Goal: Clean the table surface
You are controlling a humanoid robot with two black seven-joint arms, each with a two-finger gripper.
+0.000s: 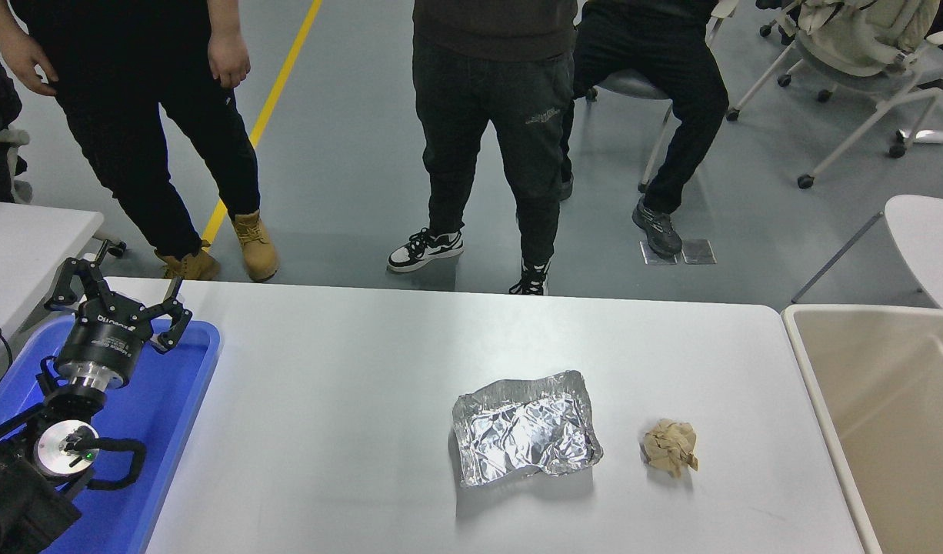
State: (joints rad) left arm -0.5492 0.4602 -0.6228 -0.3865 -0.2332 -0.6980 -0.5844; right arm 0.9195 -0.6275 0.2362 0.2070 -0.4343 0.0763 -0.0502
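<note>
The table surface (348,385) is a wide glossy white top filling the lower half of the head view. On it, right of centre, lies a crumpled sheet of aluminium foil (524,429). A small crumpled ball of brown paper (670,446) sits just to the foil's right. My left gripper (118,296) is parked at the lower left over the blue tray, its fingers spread open and empty. My right arm is out of view.
A blue plastic tray (187,369) lies at the table's left end under the left arm. A beige bin (879,400) stands against the table's right end. Three people (494,115) are at the far side, and a smaller white table (25,238) is at the left.
</note>
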